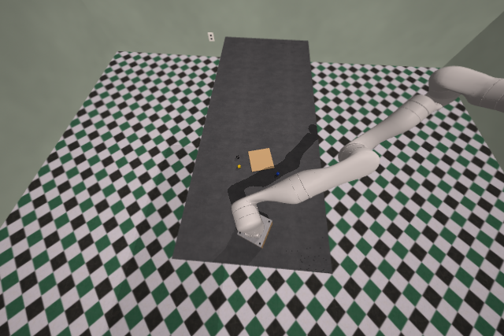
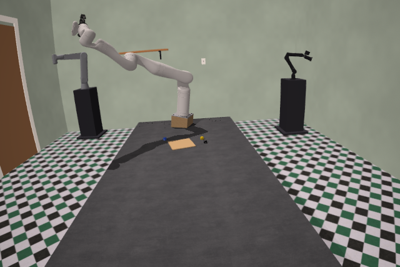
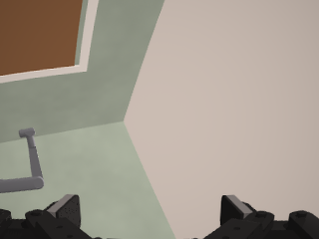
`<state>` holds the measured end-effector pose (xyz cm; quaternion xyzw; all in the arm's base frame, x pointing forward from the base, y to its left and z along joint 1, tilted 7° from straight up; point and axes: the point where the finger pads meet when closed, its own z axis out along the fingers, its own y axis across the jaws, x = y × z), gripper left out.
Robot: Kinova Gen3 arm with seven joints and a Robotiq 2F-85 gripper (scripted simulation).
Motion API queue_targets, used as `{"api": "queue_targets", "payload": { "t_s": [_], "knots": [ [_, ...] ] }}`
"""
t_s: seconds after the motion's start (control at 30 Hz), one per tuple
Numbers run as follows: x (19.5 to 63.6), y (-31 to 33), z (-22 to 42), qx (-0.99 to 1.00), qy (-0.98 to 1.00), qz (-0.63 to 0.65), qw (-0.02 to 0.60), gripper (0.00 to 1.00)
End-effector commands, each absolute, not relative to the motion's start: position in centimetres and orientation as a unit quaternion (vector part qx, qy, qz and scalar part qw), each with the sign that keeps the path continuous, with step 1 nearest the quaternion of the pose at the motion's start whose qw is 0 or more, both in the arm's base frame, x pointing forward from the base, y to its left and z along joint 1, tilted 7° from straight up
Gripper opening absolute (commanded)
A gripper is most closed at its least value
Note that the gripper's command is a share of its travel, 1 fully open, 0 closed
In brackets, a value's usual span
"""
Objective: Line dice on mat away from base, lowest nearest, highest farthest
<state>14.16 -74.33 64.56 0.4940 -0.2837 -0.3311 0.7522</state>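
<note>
The tan square mat lies flat on the dark table. A black die and a yellow die lie close together on the table beside the mat, apart from it. A blue die lies off the mat near its opposite side, by the arm's shadow. The numbers on the dice are too small to read. My gripper is open and empty, raised high above the table and off to its side, pointing upward.
The robot's base block stands at the table's near end in the top view. The arm stretches from it over the table's edge. Two other arms on black pedestals stand on the floor beyond the table.
</note>
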Motion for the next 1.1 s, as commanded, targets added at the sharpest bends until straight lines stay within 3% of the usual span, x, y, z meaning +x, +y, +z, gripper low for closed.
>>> {"api": "queue_targets", "payload": {
  "t_s": [0.0, 0.7, 1.07],
  "knots": [
    [14.1, -74.2, 64.7, 0.493, -0.284, -0.331, 0.753, 1.00],
    [14.3, -74.2, 64.8, 0.494, -0.284, -0.329, 0.753, 1.00],
    [18.1, -72.6, 65.1, 0.508, -0.282, -0.292, 0.760, 1.00]
  ]
}}
